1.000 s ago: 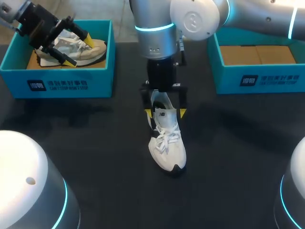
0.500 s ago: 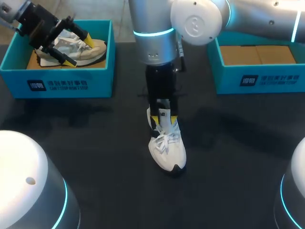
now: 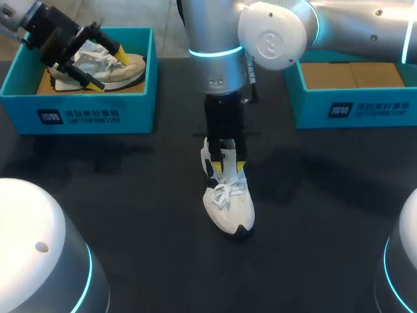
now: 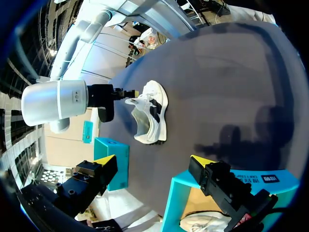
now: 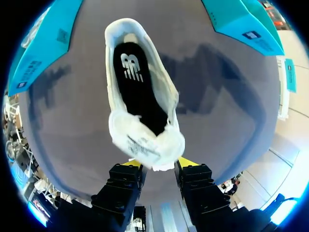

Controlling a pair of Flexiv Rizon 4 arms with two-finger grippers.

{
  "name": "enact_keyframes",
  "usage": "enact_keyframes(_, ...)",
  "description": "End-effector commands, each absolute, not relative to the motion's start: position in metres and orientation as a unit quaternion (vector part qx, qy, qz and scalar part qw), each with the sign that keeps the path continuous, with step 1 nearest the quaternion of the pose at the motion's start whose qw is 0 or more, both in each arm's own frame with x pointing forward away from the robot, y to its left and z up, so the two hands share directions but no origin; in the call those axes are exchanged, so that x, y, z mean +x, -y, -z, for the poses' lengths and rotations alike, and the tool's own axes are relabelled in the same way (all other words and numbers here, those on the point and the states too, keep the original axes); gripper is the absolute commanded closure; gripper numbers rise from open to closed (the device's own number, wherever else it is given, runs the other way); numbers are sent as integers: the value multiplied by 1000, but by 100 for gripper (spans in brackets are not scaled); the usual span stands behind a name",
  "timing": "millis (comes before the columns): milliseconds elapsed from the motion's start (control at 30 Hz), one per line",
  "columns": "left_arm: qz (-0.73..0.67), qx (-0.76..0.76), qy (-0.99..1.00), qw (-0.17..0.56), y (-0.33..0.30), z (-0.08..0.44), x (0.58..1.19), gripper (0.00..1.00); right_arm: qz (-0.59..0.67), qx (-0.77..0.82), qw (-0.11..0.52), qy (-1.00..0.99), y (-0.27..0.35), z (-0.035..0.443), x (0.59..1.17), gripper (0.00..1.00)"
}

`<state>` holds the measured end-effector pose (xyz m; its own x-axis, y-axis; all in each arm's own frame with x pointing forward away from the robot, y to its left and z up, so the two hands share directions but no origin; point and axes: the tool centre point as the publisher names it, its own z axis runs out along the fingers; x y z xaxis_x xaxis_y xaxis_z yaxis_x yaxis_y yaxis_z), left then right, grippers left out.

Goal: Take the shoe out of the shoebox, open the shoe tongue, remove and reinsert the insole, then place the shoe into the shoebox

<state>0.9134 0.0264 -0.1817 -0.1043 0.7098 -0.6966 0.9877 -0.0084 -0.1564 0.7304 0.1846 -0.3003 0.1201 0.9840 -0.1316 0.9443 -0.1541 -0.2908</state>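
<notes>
Dark desk (image 3: 130, 208) surface carries the white shoe (image 3: 229, 202), toe toward the robot and outside any shoebox. Compared with one second ago, the right tool (image 3: 225, 167) has descended onto the white shoe and narrowed from a wide straddle to a close grip on the tongue (image 5: 145, 145), which suggests the tongue-opening step is in hand; the right arm stands near vertical directly above the white shoe. The left tool (image 3: 88, 57) is spread wide, well apart from the white shoe, over a second shoe (image 3: 127, 65) inside the teal shoebox (image 3: 78, 114).

A dark table (image 3: 130, 208) bears a teal box (image 3: 19, 81) holding, seemingly, another sneaker (image 3: 129, 68).
</notes>
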Motion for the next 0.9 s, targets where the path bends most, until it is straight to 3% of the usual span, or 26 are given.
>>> enact_keyframes(33, 320, 634, -670, 216, -26, 181, 913, 0, -150, -738, 71, 654, -185, 306, 745, 63)
enact_keyframes(367, 320, 634, -670, 216, -26, 181, 913, 0, -147, -721, 72, 674, -190, 319, 774, 64)
enact_keyframes(500, 320, 634, -670, 216, -26, 181, 913, 0, -147, -718, 68, 677, -190, 311, 773, 58)
enact_keyframes(900, 320, 634, -670, 216, -26, 181, 913, 0, -138, -722, 65, 675, -194, 309, 773, 58)
